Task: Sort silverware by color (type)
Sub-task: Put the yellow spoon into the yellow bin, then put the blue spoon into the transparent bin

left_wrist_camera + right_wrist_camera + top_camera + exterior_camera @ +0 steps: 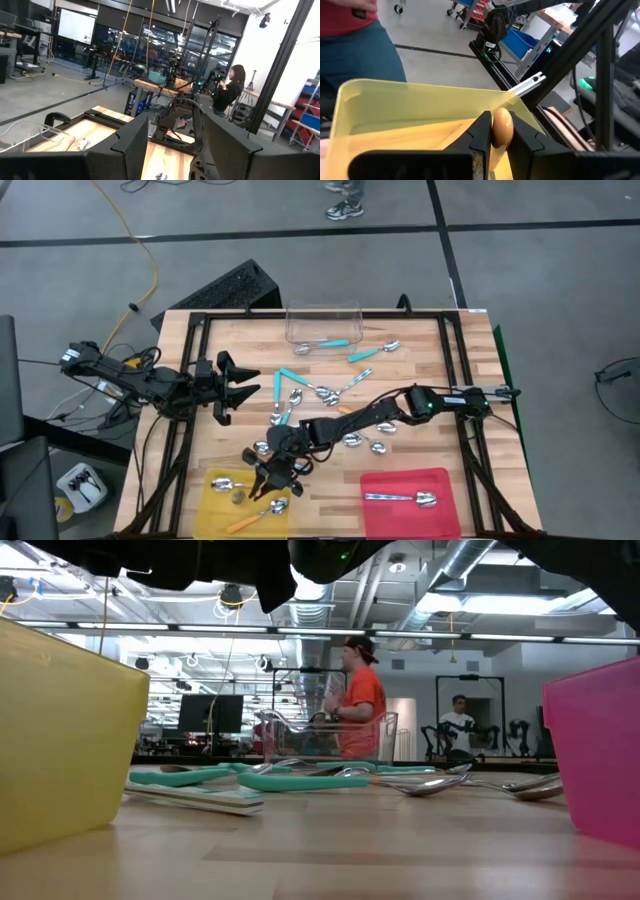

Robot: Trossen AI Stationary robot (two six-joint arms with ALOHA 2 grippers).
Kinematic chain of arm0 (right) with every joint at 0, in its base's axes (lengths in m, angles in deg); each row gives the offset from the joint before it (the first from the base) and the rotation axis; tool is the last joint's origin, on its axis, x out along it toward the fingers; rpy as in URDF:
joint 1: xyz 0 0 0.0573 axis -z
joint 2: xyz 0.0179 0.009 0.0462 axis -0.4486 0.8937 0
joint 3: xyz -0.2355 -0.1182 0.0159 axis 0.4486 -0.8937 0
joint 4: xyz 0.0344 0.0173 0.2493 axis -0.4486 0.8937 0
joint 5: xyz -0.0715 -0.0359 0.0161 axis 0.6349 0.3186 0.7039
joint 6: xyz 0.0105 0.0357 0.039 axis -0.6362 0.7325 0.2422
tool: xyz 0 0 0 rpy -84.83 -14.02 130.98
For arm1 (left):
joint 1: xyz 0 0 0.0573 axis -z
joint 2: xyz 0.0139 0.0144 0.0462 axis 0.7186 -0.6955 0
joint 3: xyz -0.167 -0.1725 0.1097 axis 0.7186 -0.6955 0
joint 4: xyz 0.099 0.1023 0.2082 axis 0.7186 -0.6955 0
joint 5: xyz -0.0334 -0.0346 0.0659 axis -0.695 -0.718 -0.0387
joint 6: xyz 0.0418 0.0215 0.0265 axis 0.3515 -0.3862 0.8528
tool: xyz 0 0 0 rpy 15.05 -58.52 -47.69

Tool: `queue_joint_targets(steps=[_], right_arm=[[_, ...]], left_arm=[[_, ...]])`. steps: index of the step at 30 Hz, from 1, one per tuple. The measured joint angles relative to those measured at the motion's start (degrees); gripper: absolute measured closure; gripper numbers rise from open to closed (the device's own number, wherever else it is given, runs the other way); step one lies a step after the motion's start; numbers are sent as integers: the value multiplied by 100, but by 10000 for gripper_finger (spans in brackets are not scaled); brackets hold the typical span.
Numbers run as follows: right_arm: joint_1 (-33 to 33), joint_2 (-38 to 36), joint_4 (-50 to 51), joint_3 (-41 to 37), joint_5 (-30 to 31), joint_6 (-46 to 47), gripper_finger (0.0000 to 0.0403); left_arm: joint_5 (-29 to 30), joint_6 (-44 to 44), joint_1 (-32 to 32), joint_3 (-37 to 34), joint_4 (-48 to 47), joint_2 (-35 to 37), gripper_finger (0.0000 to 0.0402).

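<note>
My right gripper [272,476] hangs over the far edge of the yellow tray [215,505] and is shut on an orange-handled spoon [502,127]. Another orange-handled spoon [258,517] and a spoon bowl [222,483] lie in that tray. A silver spoon [400,498] lies in the red tray [440,515]. Teal-handled spoons [292,378] and silver spoons [365,442] lie scattered on the table's middle; one teal spoon [335,343] is in the clear tub [323,323]. My left gripper [240,387] waits open at the table's left edge. My right gripper pinches the rounded end of the spoon's orange handle [503,120] between its two fingers [479,132]. It comes slanting down from the table's far right side, over the yellow tray. The fingers hide the rest of the spoon, so how it hangs does not show.
A silver metal bar of the rig shows past the yellow tray's rim [420,89]. In the low view the yellow tray [60,740] and red tray [600,760] flank the spoons [300,780]. A person in an orange shirt [358,700] stands beyond the table.
</note>
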Motion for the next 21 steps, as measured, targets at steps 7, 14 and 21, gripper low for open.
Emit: queue_joint_targets(steps=[7,14,21], right_arm=[[14,0,179,0,3,139,322],[35,0,214,0,151,246,277],[62,0,222,0,169,377,214]], left_arm=[[0,4,0,0,-2,-1,225],[43,2,0,0,-139,-1,225],[54,1,1,0,-166,-2,225]])
